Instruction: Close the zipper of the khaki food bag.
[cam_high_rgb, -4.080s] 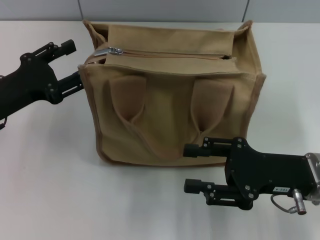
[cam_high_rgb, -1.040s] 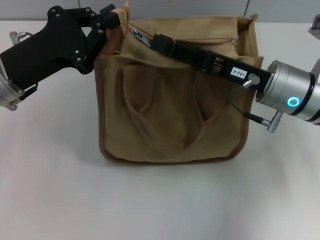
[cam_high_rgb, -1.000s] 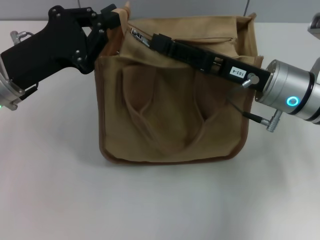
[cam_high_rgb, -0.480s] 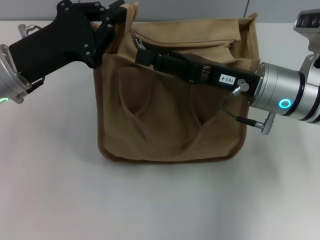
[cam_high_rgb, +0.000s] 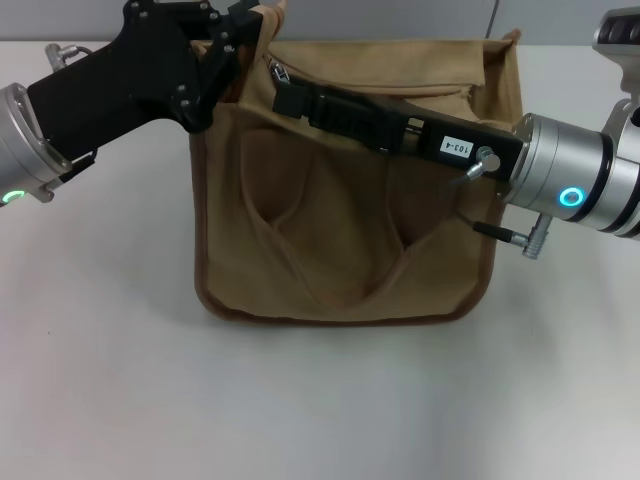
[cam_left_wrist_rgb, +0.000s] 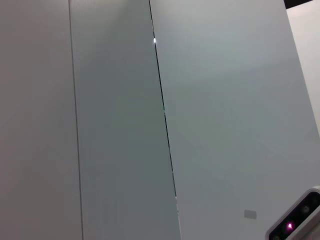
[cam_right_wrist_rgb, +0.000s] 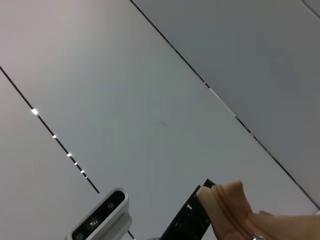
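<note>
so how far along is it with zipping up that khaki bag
Done: the left pincer has pinched the left top corner of the khaki food bag, bracing it. In hand: the right pincer reaches across the top to the silver pull at the zipper's left end; whether it grips the pull cannot be seen. Left: the whole run rightward, since the pull sits at its starting end.

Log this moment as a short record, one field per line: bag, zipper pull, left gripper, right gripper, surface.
bag: khaki food bag, upright on the table, handles facing the camera
zipper pull: silver tab at the bag's top left end
left gripper: left gripper at the bag's top left corner, pinching the fabric; fingers closed on it
right gripper: right gripper stretched across the bag's top, tips beside the pull; grip unclear
surface: white table
</note>
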